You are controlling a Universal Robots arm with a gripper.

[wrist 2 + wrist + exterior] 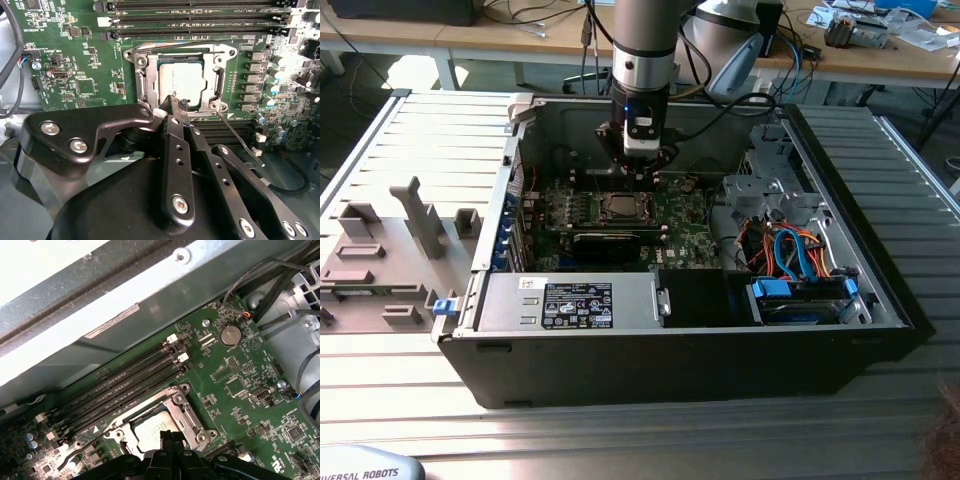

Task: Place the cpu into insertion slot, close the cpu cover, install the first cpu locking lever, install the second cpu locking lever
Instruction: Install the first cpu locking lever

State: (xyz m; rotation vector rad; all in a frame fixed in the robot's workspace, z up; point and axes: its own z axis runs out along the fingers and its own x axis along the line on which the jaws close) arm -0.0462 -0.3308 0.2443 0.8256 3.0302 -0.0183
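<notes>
Tool (175,107) hangs inside the open computer case (840,340), tips just over the near edge of the socket (145,80) on the green motherboard (80,55). Fingers look pressed together with nothing between them. The cpu (181,80) sits flat in the socket, silver top up, and the cpu cover (220,75) lies down around it as a metal frame. A thin locking lever (237,135) sticks out beside the socket, apparently unlatched. Memory slots (200,22) run along the socket's far side. The case rests on a ribbed grey worktop (410,150).
</notes>
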